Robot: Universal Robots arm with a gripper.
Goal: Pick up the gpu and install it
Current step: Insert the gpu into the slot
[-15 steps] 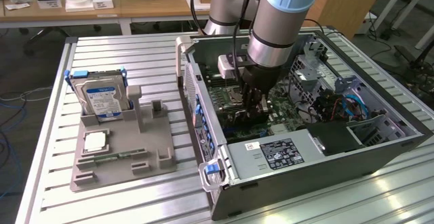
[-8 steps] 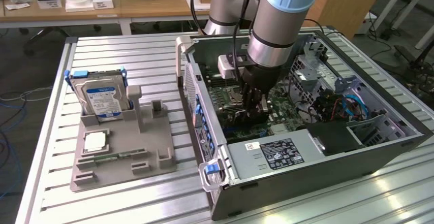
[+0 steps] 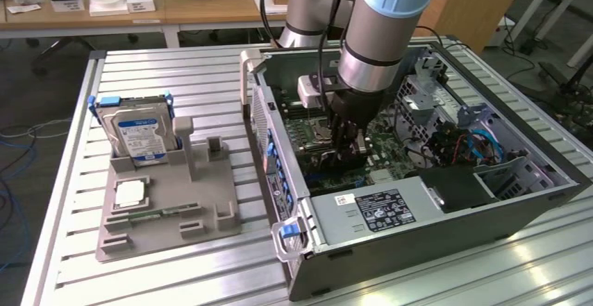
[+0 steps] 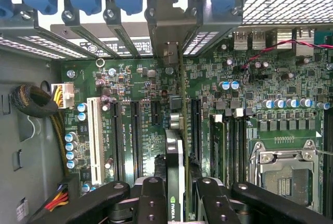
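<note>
- The gpu (image 4: 176,161) stood on its edge inside the open computer case (image 3: 519,202), over the green motherboard (image 4: 135,94), with its metal end bracket near the rear slot covers (image 4: 99,31).
- The hand (image 4: 177,193) pinched the gpu between its black fingers (image 4: 152,203), one on each face of the card.
- In the exterior view the hand (image 3: 351,146) reached down into the case.
- On the exterior view's left, a hard drive (image 3: 139,136) stood upright in a grey holder (image 3: 166,209) on the ribbed surface (image 3: 166,70).
</note>
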